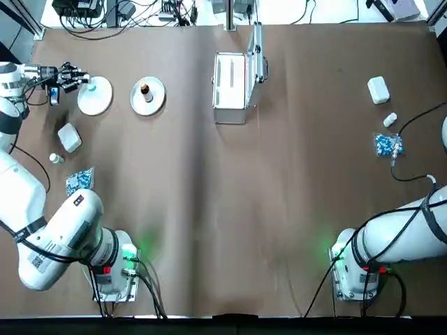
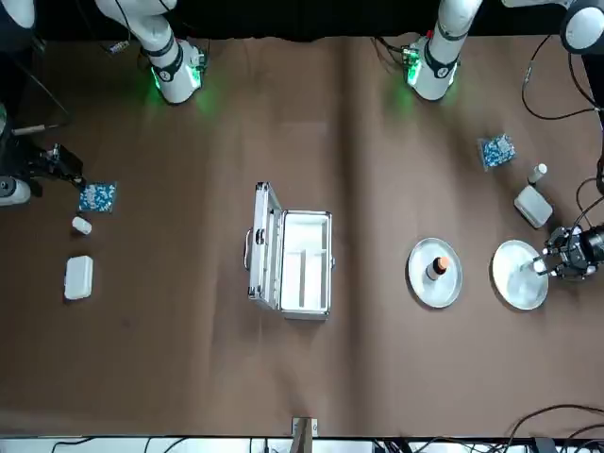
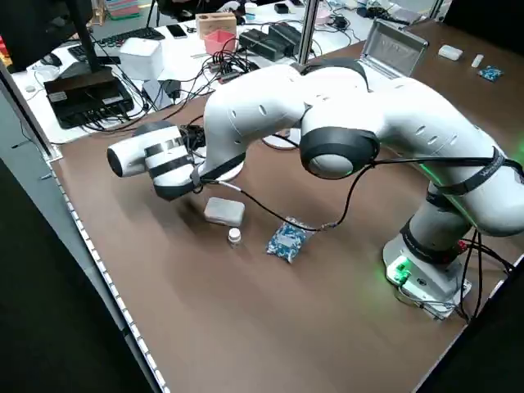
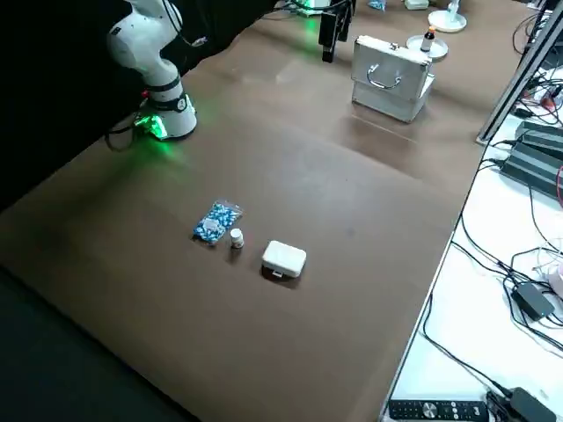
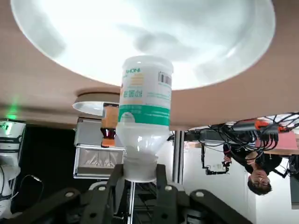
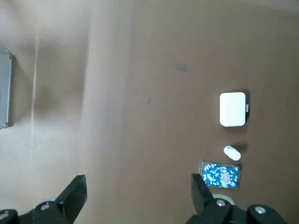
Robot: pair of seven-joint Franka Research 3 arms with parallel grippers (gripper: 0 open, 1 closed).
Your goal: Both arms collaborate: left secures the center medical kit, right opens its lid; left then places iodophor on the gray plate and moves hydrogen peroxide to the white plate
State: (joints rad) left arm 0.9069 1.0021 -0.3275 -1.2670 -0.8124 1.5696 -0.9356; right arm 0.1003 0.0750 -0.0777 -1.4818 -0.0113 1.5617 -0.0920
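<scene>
Top view: your left gripper [image 1: 72, 80] is at the white plate [image 1: 95, 96]; beside it, the gray plate [image 1: 148, 96] with iodophor [image 1: 146, 91], then the open case [image 1: 230, 87].

Left wrist view: hydrogen peroxide [image 5: 145, 102], neck pinched between your fingertips; label partly legible, "HON".

Right wrist view: your right gripper [image 6: 139, 189], spread wide, held away from the case; blue-white packet [image 6: 220, 175] near one finger.

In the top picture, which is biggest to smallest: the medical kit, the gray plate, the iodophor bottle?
1. Medical kit
2. Gray plate
3. Iodophor bottle, which covers only part of that plate
</scene>
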